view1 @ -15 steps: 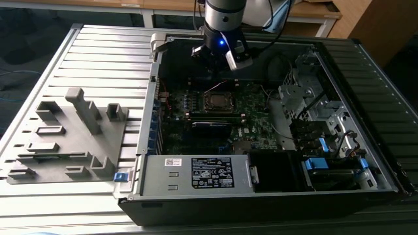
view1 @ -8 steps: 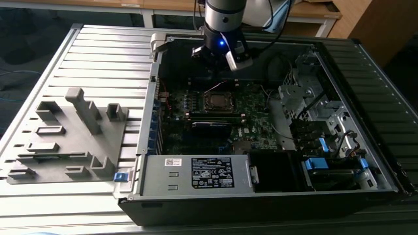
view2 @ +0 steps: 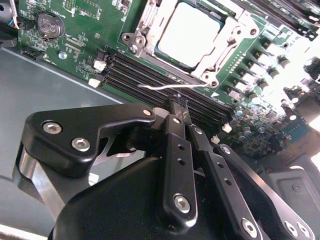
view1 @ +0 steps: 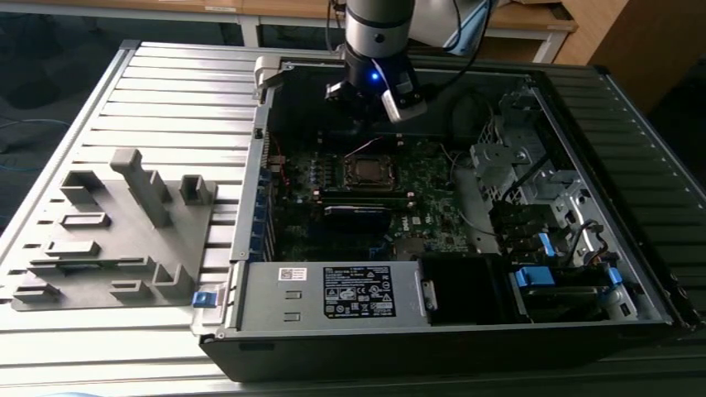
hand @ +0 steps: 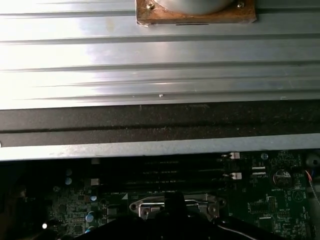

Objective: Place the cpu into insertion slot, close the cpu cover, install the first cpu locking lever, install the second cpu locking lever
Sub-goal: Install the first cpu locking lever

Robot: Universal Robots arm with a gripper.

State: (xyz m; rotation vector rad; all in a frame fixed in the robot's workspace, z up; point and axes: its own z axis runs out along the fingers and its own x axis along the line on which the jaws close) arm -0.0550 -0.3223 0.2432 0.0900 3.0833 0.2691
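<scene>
The cpu (view2: 192, 32) is seated mid-motherboard (view2: 80, 20) under the closed cpu cover (view2: 234, 42). The gripper (view2: 176, 102) is poised with jaws shut and empty near a free locking lever (view2: 155, 87). Lever installation is judged underway, calling for precise contact.

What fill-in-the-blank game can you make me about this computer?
The cpu lies framed by the cpu cover on a ___ motherboard.
The gripper is ___, not open.
The large label on the power supply box is ___.
Missing words: green, shut, black.
</scene>
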